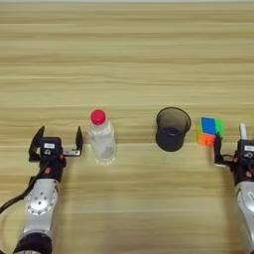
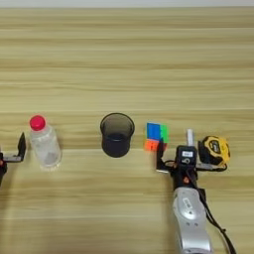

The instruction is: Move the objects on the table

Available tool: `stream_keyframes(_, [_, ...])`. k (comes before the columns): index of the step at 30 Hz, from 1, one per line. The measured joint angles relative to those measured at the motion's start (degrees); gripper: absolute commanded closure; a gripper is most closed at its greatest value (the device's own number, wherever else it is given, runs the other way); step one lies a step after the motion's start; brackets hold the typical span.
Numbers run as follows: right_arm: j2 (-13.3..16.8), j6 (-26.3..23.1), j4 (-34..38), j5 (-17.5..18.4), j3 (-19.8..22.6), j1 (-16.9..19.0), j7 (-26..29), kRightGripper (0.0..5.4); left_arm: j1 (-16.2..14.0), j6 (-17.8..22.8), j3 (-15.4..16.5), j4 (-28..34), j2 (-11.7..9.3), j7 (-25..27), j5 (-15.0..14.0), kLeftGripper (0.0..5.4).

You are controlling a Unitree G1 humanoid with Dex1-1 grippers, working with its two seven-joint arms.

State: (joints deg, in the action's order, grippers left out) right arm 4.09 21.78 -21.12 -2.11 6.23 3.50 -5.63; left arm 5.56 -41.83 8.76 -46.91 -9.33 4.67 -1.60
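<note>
The light wood-plank table (image 1: 124, 44) carries a near row: red-capped bottle (image 1: 101, 137) at left, dark cup (image 1: 172, 129), puzzle cube (image 1: 209, 131), white marker (image 2: 189, 136) (mostly hidden), yellow tape measure (image 2: 216, 150) at right.

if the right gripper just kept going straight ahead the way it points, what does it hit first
Probably the white marker pen, standing just beyond the open right gripper. The puzzle cube sits left of that line and the yellow tape measure right of it; depth is unclear.

Red-capped clear bottle (image 1: 101, 138), dark cup (image 1: 172, 129), blue-green-orange cube (image 2: 156, 136), yellow-black tape measure (image 2: 215, 150), light wood-grain counter (image 1: 127, 59)
</note>
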Motion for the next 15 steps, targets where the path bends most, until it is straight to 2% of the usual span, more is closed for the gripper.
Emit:
stream_keyframes(10, [0.02, 0.39, 1.01, -0.28, -0.55, 0.29, 0.22, 0.00, 0.00, -0.24, -0.01, -0.01, 0.00, -0.06, 0.00, 0.03])
stream_keyframes(15, [-0.26, 2.85, 2.37, -1.04, -2.58, 0.32, 1.48, 0.00, 0.00, -0.46, -0.01, -0.01, 0.00, -0.14, 0.00, 0.03])
